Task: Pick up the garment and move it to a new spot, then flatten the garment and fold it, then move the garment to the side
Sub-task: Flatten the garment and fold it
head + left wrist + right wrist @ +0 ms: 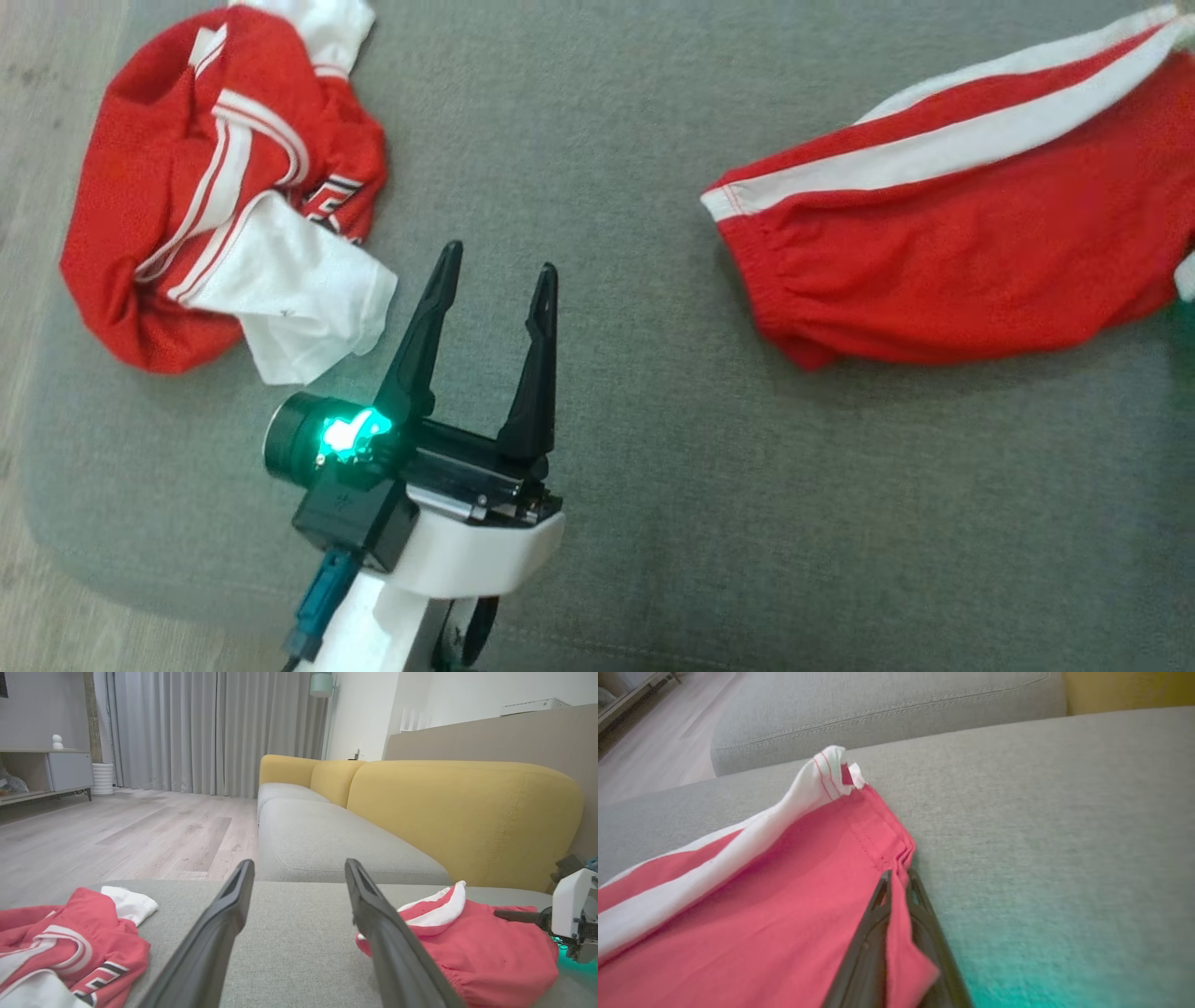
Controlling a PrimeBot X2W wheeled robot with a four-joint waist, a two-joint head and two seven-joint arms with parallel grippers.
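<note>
L gripper (499,257): fingers stand wide, nothing btwn them, tips over bare grey cushion (653,467). R gripper (900,875): fingers pinched nearly together on the gathered red edge of the shorts (761,914), w/ a flap of red cloth running down btwn them.

Head view: the shorts lie well right of the L fingertips, fairly flat, white stripes on the far side, running off the frame's right edge. A crumpled red/white jersey (159,187) lies left of the L fingers; its white sleeve is near the left finger but apart from it.

L wrist view adds the surroundings. Past the fingertips the cushion ends, then comes a grey sofa seat (327,844) w/ yellow backrests (467,812). Wood floor (117,830) and grey curtains (210,728) are farther off to the left. At that view's right edge the R arm's white housing (572,905) sits beside the shorts.

R wrist view alone shows the grip up close. The shorts' white-striped corner is bunched ahead of the R fingertips, and plain cushion lies to their right.

Edges/room: in the head view the jersey sits close to the cushion's left edge, floor beyond. The cushion's rounded corner is down-left of the L wrist. There is an open grey stretch ahead of the L fingers, btwn jersey and shorts.
</note>
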